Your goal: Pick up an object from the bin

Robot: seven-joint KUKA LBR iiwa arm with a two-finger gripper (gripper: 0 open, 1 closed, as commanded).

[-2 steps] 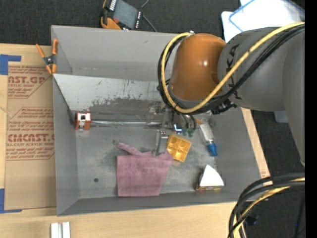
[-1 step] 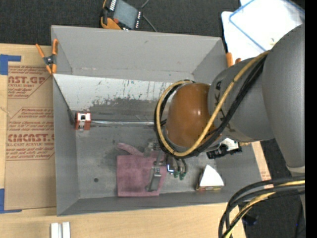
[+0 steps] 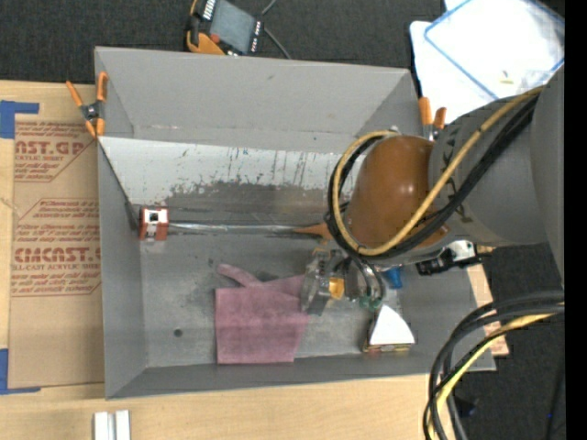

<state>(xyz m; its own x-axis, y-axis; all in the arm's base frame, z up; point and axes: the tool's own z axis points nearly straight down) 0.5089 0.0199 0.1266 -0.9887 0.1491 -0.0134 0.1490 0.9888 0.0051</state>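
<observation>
Grey metal bin with few loose things. The pincer is low over the bin floor, right of centre, under the arm's brown rounded wrist cover. It sits at the right far corner of a flat mauve-pink cloth square and looks to be touching its edge. Cannot tell whether the pincer is released or clenched, and nothing is seen lifted. The cloth lies on the floor, centre-near. A white wedge-shaped carton with red-yellow base lies near right, apart from the cloth. A thin grey rod with red-white left end runs along the foot of the far wall. A small blue item sits beside the cables.
</observation>
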